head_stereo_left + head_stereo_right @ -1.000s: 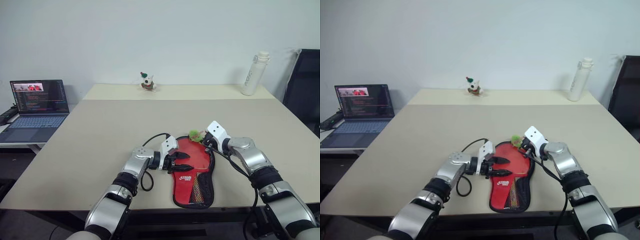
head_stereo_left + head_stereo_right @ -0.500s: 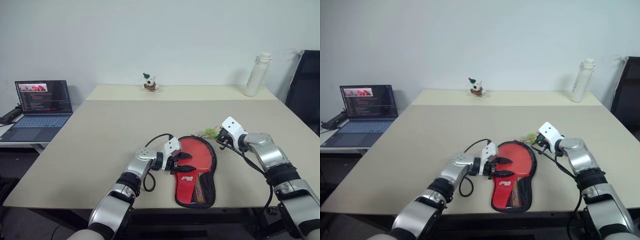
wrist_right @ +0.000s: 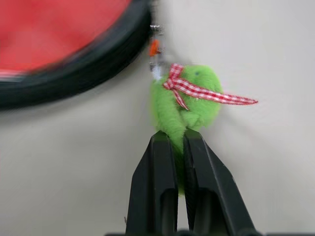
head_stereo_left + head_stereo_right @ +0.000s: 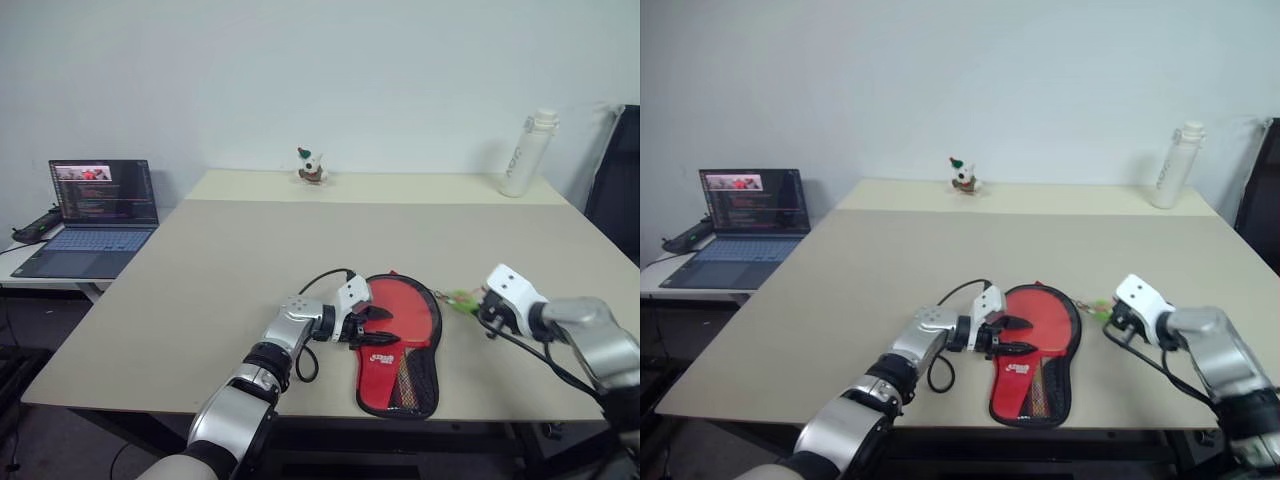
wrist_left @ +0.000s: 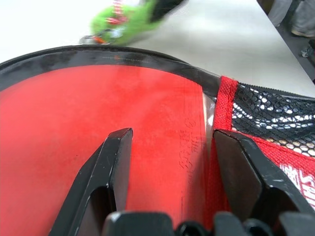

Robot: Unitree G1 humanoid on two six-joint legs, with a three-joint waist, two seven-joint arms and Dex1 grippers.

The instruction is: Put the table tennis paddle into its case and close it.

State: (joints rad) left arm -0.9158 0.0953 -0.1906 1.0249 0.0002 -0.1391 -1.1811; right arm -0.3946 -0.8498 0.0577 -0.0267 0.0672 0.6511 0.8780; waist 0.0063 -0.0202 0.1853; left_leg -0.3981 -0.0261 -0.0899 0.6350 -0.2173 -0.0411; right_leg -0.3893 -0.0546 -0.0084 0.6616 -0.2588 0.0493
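The case (image 4: 400,372) lies flat near the table's front edge, with its red side, white logo and black mesh pocket (image 5: 266,113) facing up. Inside its black zip rim shows the round red face of the table tennis paddle (image 4: 408,308); the handle is hidden. My left gripper (image 4: 378,327) reaches in from the left, its fingers (image 5: 106,167) apart over the red face and the case's red edge, clamping nothing. My right gripper (image 3: 179,135) is shut on a green plush zip charm (image 3: 184,105) with a checked ribbon, just right of the case rim.
An open laptop (image 4: 95,205) sits on a side table at the left. A white bottle (image 4: 527,153) and a small toy figure (image 4: 313,166) stand at the table's far edge (image 4: 380,172). A black chair (image 4: 618,165) is at the right.
My right gripper has carried the green charm from the top of the case round to its right side, rightward and nearer. The left gripper has stayed put. The camera view has shifted.
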